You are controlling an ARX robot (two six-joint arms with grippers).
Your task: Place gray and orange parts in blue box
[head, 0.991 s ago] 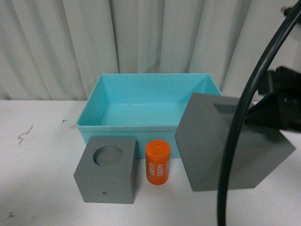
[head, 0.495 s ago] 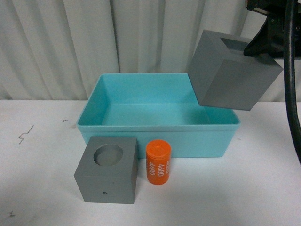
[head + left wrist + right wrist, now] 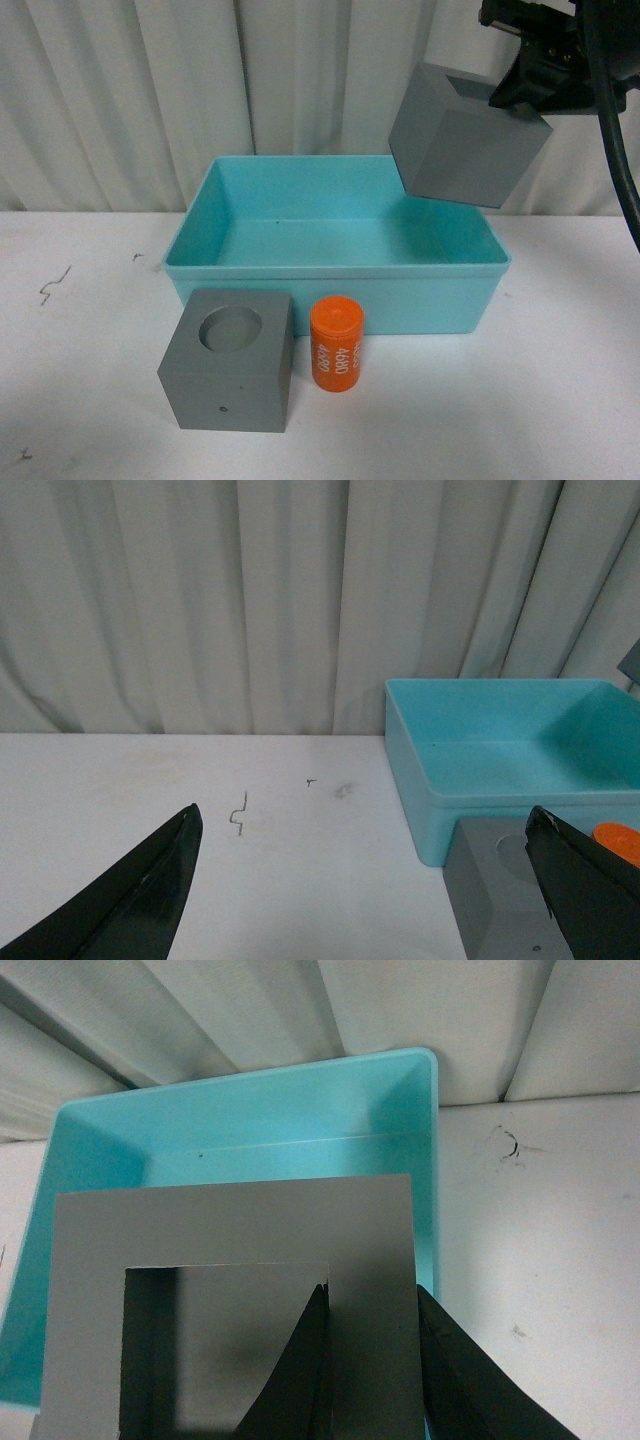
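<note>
- The left gripper's (image 3: 362,815) two black, wedge-shaped fingers (image 3: 130,900) are standing wide apart above a white tabletop (image 3: 150,780).
- A shallow, light turquoise-blue plastic box (image 3: 410,770) is sitting on the table, with its open top facing up.
- A matte gray cube with a round recess (image 3: 490,900) is resting just beside the box's outer wall, partly hidden by one finger.
- A sliver of an orange cylinder (image 3: 620,842) is showing beside the cube.
- A dark pen squiggle (image 3: 238,815) is marking the tabletop.
- A pale pleated curtain (image 3: 250,600) is hanging behind the table.
</note>
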